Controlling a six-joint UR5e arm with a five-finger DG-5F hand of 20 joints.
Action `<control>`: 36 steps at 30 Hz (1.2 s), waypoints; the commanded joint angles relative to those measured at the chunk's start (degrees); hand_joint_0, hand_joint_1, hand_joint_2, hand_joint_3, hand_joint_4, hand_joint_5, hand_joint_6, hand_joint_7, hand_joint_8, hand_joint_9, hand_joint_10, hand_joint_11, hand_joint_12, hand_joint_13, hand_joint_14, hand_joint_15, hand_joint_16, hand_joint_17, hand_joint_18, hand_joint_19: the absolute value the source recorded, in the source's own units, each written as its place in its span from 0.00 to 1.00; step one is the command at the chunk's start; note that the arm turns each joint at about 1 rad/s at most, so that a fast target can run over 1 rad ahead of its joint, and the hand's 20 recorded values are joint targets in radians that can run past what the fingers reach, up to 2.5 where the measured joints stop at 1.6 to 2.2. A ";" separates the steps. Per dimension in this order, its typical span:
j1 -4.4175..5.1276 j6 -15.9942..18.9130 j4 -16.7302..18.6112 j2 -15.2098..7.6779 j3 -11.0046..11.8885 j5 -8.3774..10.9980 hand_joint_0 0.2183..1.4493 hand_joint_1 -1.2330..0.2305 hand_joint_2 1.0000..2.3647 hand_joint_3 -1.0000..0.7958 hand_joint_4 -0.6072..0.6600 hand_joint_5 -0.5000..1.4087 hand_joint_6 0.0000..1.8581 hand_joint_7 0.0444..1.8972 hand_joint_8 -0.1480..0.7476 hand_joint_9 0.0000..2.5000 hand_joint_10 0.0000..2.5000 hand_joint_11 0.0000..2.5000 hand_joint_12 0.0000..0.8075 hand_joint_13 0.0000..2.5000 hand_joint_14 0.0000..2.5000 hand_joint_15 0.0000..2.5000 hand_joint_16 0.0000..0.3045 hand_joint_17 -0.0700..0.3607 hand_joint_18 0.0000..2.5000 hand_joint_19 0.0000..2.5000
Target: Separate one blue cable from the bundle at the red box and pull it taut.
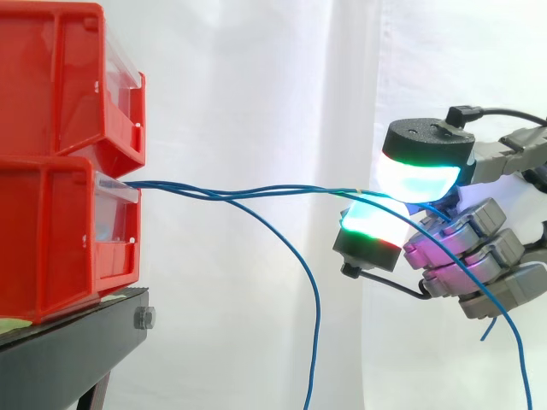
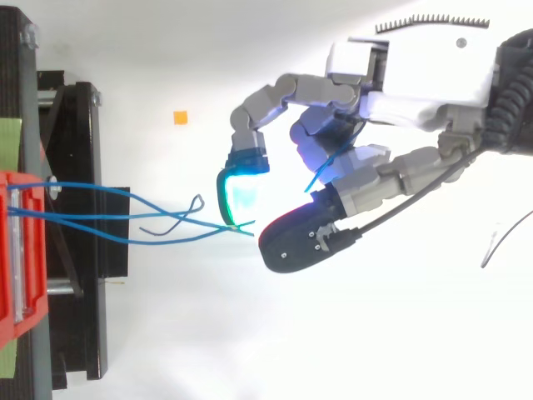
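the robot hand [image 1: 468, 249] pinches a blue cable [image 1: 291, 190] between two glowing pads [image 1: 419, 175], well to the right of the stacked red boxes [image 1: 51, 231]. the cable runs nearly level from the lower box, and a loose strand [image 1: 315, 325] sags beneath it. the boxes sit on a black stand [image 1: 68, 350] before a white curtain [image 1: 256, 85].

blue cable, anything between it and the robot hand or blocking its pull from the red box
Only other blue strands. The robot hand pinches the blue cable between its pads; other blue strands cross it midway to the red box.
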 commanded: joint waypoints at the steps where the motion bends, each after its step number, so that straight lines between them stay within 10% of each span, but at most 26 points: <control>1: 0.38 1.24 -0.70 0.19 0.00 1.21 0.29 0.35 0.02 0.51 0.44 0.20 0.47 0.58 0.49 0.28 0.98 0.55 0.45 0.29 1.00 0.57 0.13 0.37 0.56 0.73; 12: 1.26 3.61 -0.61 0.10 -0.09 1.39 0.29 0.35 0.02 0.51 0.44 0.20 0.47 0.59 0.51 0.37 0.93 0.61 0.45 0.38 1.00 0.51 0.15 0.40 0.59 0.63; 18: 1.88 5.54 0.09 0.19 -1.23 2.88 0.29 0.36 0.02 0.51 0.43 0.20 0.47 0.59 0.52 0.23 1.00 0.69 0.47 0.37 1.00 0.51 0.15 0.40 0.58 0.62; 27: 3.81 5.54 12.39 0.19 -7.91 5.08 0.29 0.36 0.02 0.51 0.42 0.20 0.47 0.59 0.54 0.21 1.00 0.79 0.49 0.38 1.00 0.53 0.15 0.40 0.55 0.56; 36: 4.60 5.45 12.39 0.10 -7.91 6.84 0.29 0.36 0.02 0.50 0.43 0.20 0.47 0.58 0.53 0.20 1.00 0.82 0.49 0.37 1.00 0.56 0.14 0.39 0.55 0.56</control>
